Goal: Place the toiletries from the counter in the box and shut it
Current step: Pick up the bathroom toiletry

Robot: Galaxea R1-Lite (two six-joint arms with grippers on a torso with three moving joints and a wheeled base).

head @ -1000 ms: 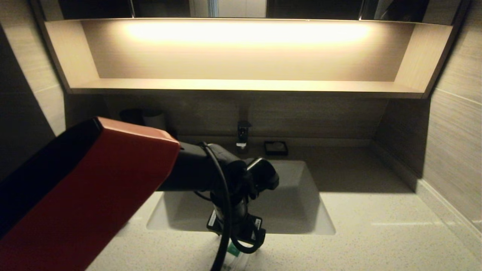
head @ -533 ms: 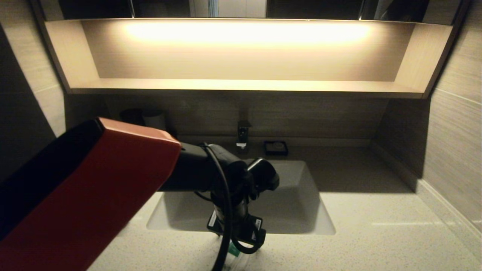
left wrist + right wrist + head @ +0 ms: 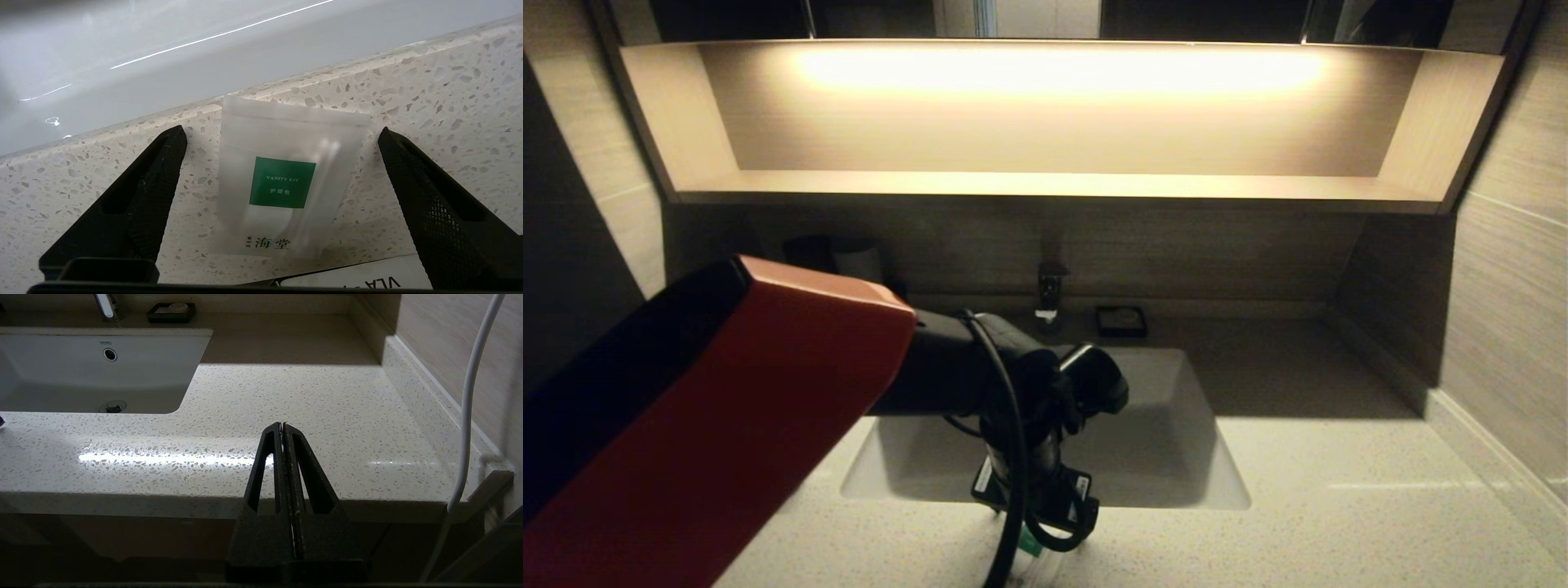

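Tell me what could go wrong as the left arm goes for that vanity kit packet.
The vanity kit packet lies flat on the counter, so the open left end effector may slide over the film without pinching it. It also sits beside the sink edge; a nudge could push it in.

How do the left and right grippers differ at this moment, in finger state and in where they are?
The left gripper is open, fingers spread to either side of the vanity kit packet; the right gripper is shut, fingers pressed together on nothing. The left gripper is low over the counter beside the sink edge; the right gripper sits back at the counter's front edge, idle. Both have black, tapering fingers.
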